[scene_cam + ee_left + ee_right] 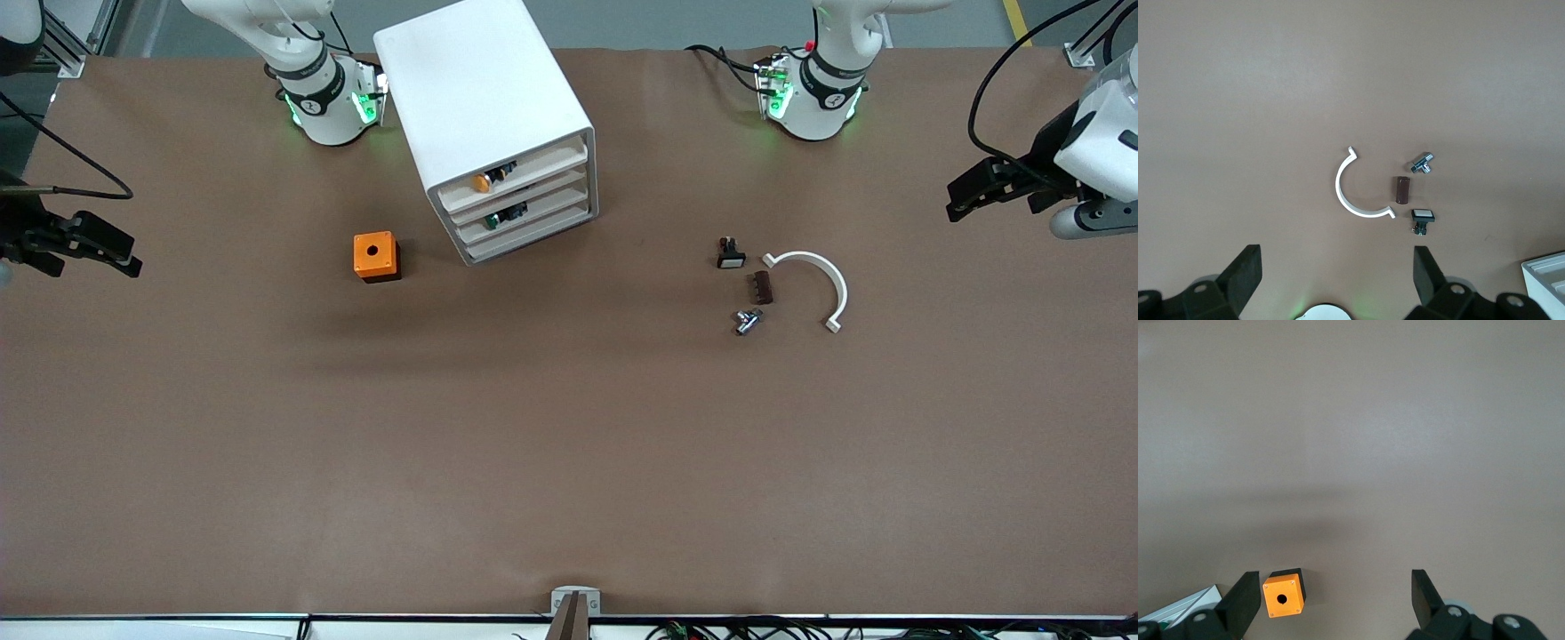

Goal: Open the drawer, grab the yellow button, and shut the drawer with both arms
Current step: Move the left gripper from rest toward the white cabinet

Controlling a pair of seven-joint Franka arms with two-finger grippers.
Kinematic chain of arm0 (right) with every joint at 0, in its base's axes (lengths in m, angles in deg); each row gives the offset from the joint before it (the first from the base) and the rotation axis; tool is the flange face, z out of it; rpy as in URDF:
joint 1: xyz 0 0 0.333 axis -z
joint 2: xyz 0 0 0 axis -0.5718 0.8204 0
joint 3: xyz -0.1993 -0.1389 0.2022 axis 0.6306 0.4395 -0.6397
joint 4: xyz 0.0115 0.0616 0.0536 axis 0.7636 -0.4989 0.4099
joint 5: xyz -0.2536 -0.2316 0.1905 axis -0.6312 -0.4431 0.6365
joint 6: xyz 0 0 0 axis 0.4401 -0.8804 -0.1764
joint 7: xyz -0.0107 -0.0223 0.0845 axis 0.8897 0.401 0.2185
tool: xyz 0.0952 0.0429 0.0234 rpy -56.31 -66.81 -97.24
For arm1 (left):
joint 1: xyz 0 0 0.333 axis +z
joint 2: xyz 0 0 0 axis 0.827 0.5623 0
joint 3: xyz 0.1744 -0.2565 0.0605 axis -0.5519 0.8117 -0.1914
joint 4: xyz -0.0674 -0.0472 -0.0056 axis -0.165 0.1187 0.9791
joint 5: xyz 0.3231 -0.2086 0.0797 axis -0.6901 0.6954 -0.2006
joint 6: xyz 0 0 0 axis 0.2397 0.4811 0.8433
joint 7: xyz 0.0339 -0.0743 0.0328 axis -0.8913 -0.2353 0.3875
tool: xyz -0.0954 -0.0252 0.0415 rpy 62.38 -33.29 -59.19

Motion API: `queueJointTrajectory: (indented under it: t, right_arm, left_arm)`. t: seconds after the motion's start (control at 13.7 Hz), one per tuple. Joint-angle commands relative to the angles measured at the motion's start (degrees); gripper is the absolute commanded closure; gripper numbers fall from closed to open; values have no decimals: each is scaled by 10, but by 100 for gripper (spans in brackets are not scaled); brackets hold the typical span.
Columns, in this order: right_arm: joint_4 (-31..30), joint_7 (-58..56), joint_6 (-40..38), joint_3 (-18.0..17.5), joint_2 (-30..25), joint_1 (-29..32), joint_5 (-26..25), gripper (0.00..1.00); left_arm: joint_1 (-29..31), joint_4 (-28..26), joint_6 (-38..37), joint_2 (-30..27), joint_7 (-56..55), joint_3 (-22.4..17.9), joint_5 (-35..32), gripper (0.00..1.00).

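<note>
The white cabinet (480,98) stands near the robots' bases. Its top drawer (533,167) sits pushed in, level with the two drawers below. The orange-capped button (482,182) lies in that top drawer. My left gripper (958,200) is up in the air at the left arm's end of the table, open and empty (1338,273). My right gripper (124,254) is up at the right arm's end, open and empty (1331,597), high over the table, well away from the orange cube. A corner of the cabinet shows in both the left wrist view (1548,280) and the right wrist view (1185,607).
An orange cube with a hole (375,256) (1283,595) stands beside the cabinet. A green-capped button (492,221) lies in the middle drawer. A white curved piece (837,276), a brown block (762,287), a metal fitting (748,321) and a small switch (730,254) lie toward the left arm's end.
</note>
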Motion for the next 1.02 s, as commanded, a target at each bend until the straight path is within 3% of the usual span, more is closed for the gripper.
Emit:
queueJointTrajectory:
  t: [0.0,0.44,0.95]
  right_arm:
    - [-13,-5,5,-10,-12,9,-11,0]
    - [-13,-5,4,-10,-12,9,-10,0]
    - [-13,-5,5,-10,-12,10,-10,0]
  left_arm:
    - [0,14,-9,6,1,-2,1,0]
    - [-3,34,-26,27,5,-2,4,0]
    - [-47,52,-26,103,-48,11,18,0]
